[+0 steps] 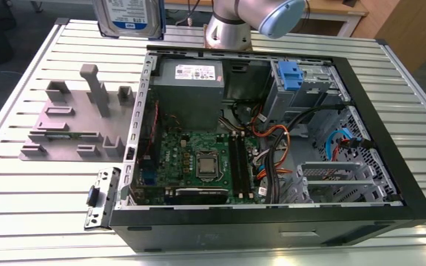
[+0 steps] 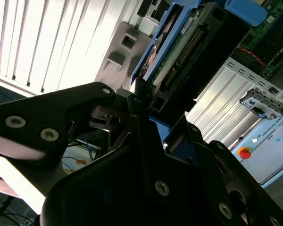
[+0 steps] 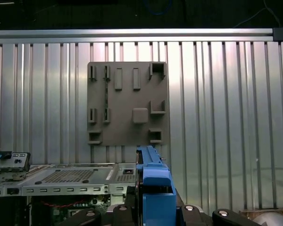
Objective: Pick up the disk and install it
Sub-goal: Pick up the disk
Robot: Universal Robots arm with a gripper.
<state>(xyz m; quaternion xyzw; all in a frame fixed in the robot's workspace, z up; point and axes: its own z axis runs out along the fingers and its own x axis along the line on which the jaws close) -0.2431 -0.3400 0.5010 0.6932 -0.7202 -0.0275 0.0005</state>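
Nearest the lens in the second wrist view, the black pincer [image 2: 146, 110] is pinching the disk [image 2: 179, 52] across its thickness, at one edge of its blue caddy [image 2: 153, 59]. The jaws stand pressed against the plastic. In the first wrist view the caddy edge stands on end between the jaws, with the grey fixture [image 3: 127, 103] and the ribbed desk [image 3: 226, 117] beyond it.

In the exterior view the disk [image 1: 130, 15] hangs clear of the desk at the top edge of the frame, toward the exterior view's left. Its label faces the camera, and it is well apart from the open case [image 1: 390, 183].

Handling, as judged:
- Body: rigid metal, dense for its size, no flex expected.
- Faces: smooth and likely slippery; the caddy plastic offers better purchase.
- Fragile points: the exposed green circuit board and connector row on the underside, and probably sensitive to knocks.
- Hold: across the thickness at one caddy edge, away from board and connector.

Materials and shapes:
- Desk: glossy aluminium slats with parallel grooves.
- Fixture: matte grey plate with square pockets and upright posts.
- Case: black rim, perforated bare-metal brackets.
- Inside: green motherboard [image 1: 198, 160], grey box-shaped power supply [image 1: 191, 83], and a fixed caddy [image 1: 290, 75] in blue.
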